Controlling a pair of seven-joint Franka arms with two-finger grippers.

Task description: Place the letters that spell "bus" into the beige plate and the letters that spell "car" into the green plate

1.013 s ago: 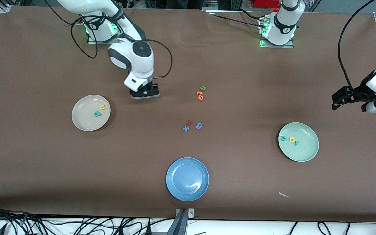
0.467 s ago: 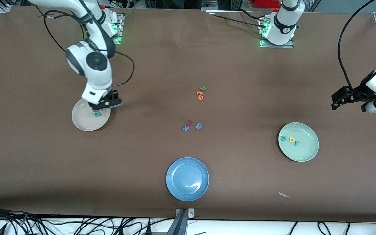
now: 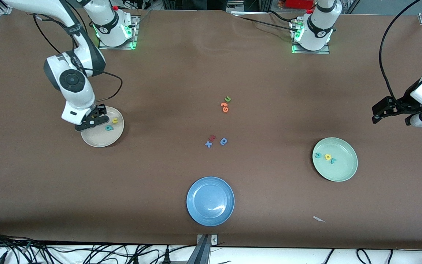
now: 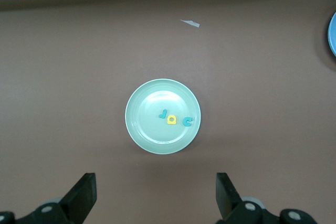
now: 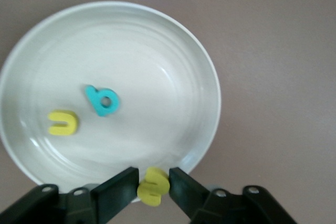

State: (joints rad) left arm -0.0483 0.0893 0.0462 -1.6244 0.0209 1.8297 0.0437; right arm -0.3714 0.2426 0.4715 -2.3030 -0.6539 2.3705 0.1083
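Swinging over from mid-table, the right gripper [image 5: 153, 186] now hangs above the beige plate's [image 3: 114, 137] rim at about its ten o'clock, jaws narrowly parted with the yellow "s" [image 5: 153, 185] pinched between them. Inside the plate lie the yellow "u" [image 3: 115, 120] and teal "b" [image 3: 108, 127]. By my reading, releasing finishes "bus". The green plate [image 3: 348, 170] already holds c, a, r. The left gripper [image 4: 155, 199] waits wide open.
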